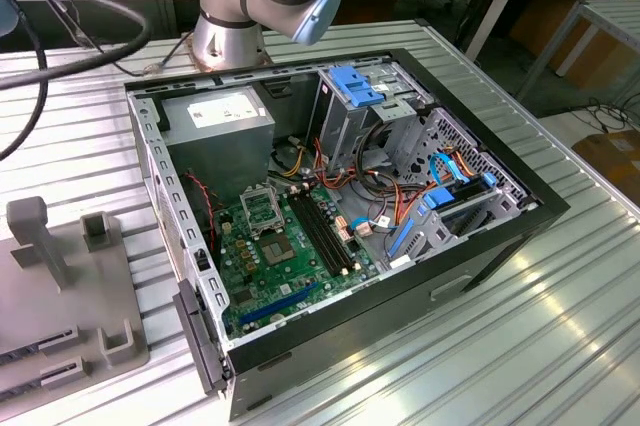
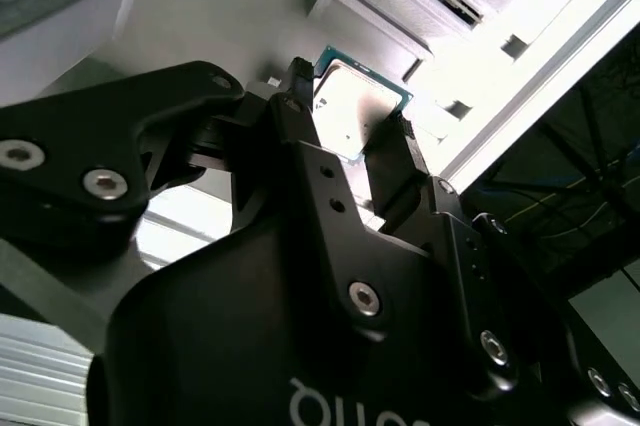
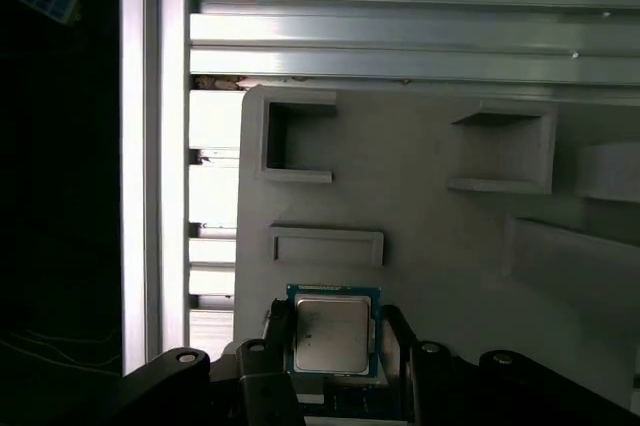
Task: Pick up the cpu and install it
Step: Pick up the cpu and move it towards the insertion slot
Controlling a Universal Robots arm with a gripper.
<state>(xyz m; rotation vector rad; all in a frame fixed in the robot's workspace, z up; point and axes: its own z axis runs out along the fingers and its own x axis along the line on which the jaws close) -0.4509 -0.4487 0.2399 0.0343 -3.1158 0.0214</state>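
The cpu [image 3: 333, 334], a small square chip with a pale metal face and a green rim, sits between my two black fingers in both wrist views, its edges against them. My gripper [image 3: 336, 328] is shut on the cpu [image 2: 355, 111] and holds it above a grey moulded holder [image 3: 430, 246]. That holder [image 1: 60, 286] lies at the exterior view's left, beside the open computer case [image 1: 400, 276]. Inside the case, the black-and-silver socket frame [image 1: 262, 211] sits on the green board [image 1: 290, 271].
The arm's base [image 1: 230, 26] stands behind the case on the ribbed metal table [image 1: 520, 346]. A power supply [image 1: 225, 116], drive cages with blue clips [image 1: 355, 86] and bundled cables [image 1: 380, 196] crowd the case. An upright grey post [image 1: 35, 236] rises from the holder.
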